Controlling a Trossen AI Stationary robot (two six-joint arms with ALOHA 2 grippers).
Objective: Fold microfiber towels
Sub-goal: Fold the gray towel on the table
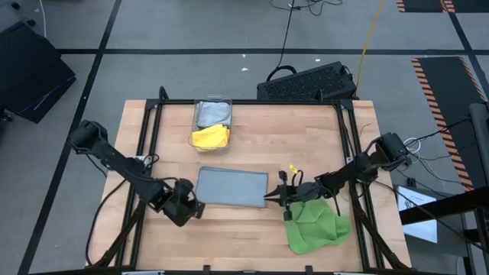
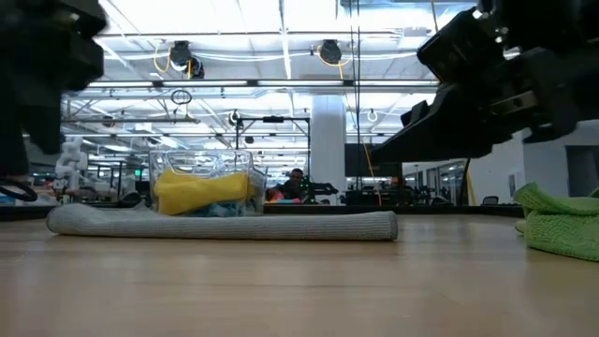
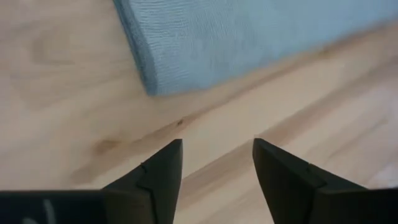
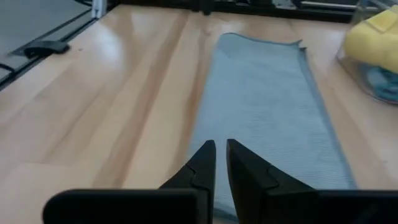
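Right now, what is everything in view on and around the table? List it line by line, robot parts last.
grey-blue towel: one, folded flat into a rectangle, middle of the table between the two arms.
bright green towel: one, crumpled, near edge on the right arm's side.
yellow towel: one, bunched, in the bin's near part.
grey towel: one, in the bin behind the yellow one.
clear plastic bin: one, far side of the table.
wooden table: one, light wood, black frame.
black case: one, on the floor beyond the far edge.
left gripper: jaws open, empty, just off the folded towel's corner.
right gripper: jaws shut, at the folded towel's opposite end.
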